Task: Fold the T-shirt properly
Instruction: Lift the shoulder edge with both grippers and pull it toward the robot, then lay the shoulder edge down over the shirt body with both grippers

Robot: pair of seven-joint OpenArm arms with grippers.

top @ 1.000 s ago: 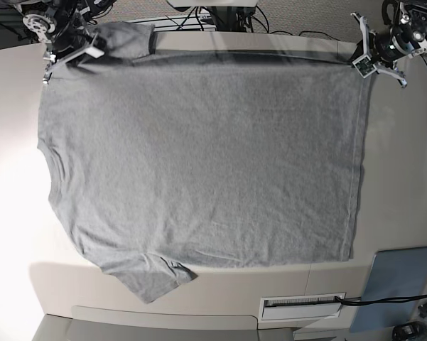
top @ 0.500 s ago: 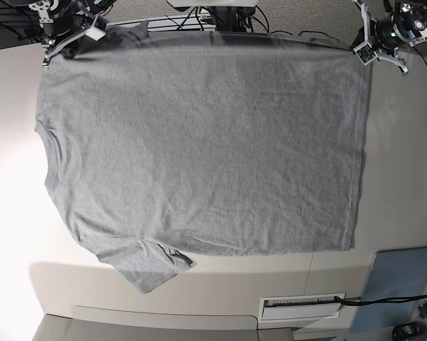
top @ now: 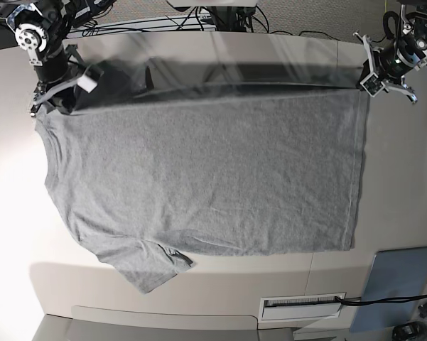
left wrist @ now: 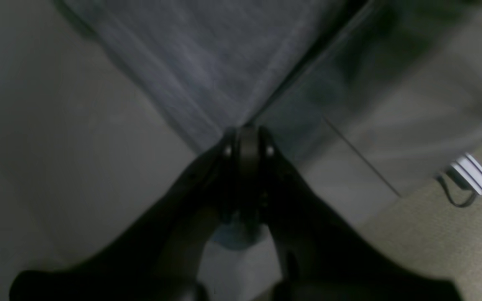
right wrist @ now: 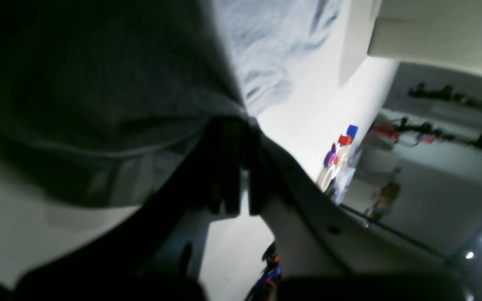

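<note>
One grey T-shirt (top: 199, 174) is spread across the pale table (top: 401, 185), plain side up, with its far edge lifted off the surface at both far corners. The far hem corner is pinched by the left gripper (top: 370, 84), on the base view's right; in the left wrist view the jaws are seen pressed together on the fabric corner (left wrist: 245, 133) (that view is blurred). The shoulder corner is clamped by the right gripper (top: 60, 96), on the base view's left, and in the right wrist view dark cloth (right wrist: 98, 96) is bunched against the closed fingers (right wrist: 228, 167).

A dark band of cloth is hanging beyond the raised far edge. The near side is laid flat, and one sleeve (top: 146, 268) is splayed out toward the near-left, stopping short of the table's near edge. A strip of bare table is left along the right side of the hem, and another bare stretch is left at the left beside the collar (top: 48, 153).

One blue-grey panel (top: 398, 273) is lying at the near-right corner, well apart from the shirt. One white slotted fitting (top: 302, 305) is set into the near edge. Two arms are counted, one at each far corner.
</note>
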